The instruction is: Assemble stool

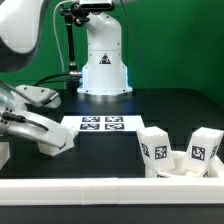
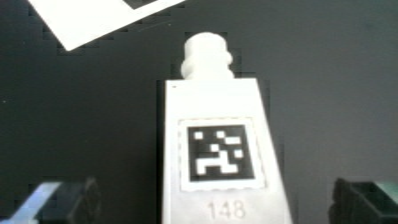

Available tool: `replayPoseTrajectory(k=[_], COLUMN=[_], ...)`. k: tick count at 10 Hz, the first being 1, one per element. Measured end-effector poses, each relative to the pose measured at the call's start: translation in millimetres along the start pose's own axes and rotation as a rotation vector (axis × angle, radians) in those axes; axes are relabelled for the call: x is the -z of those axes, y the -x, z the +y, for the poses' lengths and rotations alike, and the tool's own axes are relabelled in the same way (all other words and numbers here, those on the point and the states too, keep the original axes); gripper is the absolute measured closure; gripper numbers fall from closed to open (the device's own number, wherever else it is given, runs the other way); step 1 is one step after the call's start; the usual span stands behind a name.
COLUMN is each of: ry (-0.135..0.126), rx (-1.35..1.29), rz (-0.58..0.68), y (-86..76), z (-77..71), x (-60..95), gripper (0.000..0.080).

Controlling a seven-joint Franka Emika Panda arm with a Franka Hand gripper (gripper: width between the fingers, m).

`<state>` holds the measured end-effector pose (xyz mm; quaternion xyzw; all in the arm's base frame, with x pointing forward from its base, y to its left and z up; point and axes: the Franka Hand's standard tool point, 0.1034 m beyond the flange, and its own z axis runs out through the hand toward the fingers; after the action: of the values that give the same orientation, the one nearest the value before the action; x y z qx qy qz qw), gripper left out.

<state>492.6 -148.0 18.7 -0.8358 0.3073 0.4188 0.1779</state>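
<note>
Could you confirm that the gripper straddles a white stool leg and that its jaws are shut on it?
Not quite: the gripper does straddle the leg, but the wrist view shows its jaws open, with a dark gap between each finger and the leg's sides.

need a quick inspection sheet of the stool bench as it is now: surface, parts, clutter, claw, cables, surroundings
surface: black table, white border rail along its near edge
job's things: lying leg flat on the table, tag up; round seat at the exterior view's right, upright legs standing at it, fitted or not cannot tell
clutter: nothing seen; only the marker board
claw: claw open, fingers on either side of the lying leg, not touching it
cables: dark cable beside the robot base
surroundings: green wall
</note>
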Motion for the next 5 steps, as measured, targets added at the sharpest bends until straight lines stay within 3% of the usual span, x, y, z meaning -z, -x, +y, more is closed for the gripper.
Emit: replayPoseTrajectory(k=[5], ry=[0.0], rx=[-0.006], rz=[0.018], y=[-7.0], z=[3.5], x=[-10.0], gripper=[0.015])
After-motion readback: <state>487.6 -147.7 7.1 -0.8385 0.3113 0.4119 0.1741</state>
